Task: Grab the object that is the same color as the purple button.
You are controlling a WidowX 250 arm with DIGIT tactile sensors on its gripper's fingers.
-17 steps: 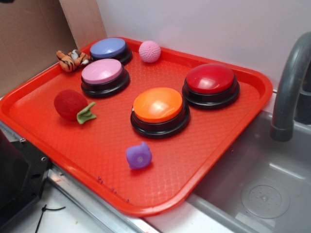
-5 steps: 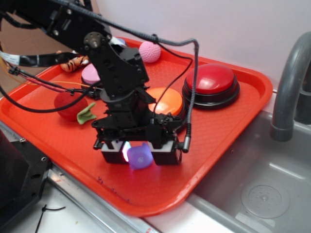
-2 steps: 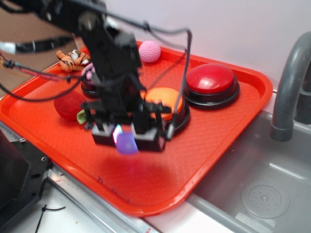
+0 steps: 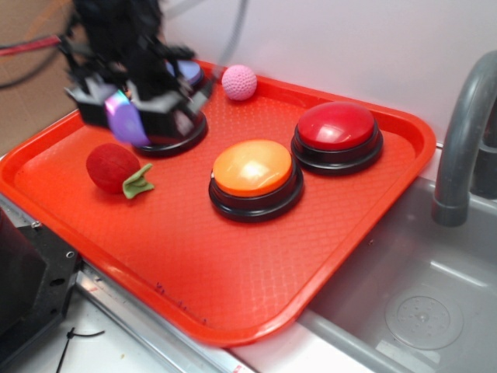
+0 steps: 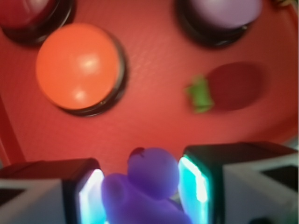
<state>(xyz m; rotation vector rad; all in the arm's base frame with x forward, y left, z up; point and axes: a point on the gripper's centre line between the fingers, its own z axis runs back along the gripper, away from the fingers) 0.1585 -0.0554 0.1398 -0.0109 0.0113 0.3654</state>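
Purple toy (image 4: 124, 116), a small rubbery blob, is clamped between the two fingers of the gripper (image 4: 126, 115) and held in the air at the upper left of the exterior view. In the wrist view the same toy (image 5: 148, 186) fills the bottom centre of the frame, squeezed between the two fingers, whose inner faces glow pale blue-green. The gripper and arm are blurred in the exterior view.

Beneath it lies a red tray (image 4: 233, 264) that takes up most of that frame. Just behind the gripper, at the upper left, a sliver of the purple button (image 4: 189, 71) shows, mostly hidden by the arm. Directly below the gripper is the black base of another button (image 4: 175, 140), its dome hidden. Right of these, near the top edge of the tray, sits a pink knitted ball (image 4: 239, 81). An orange button (image 4: 254, 177) stands at the centre and a red button (image 4: 336, 134) to its upper right. A red plush ball with a green leaf (image 4: 116, 169) lies at the left, below the gripper. A grey faucet (image 4: 466, 124) rises at the far right over a grey sink (image 4: 419, 303).
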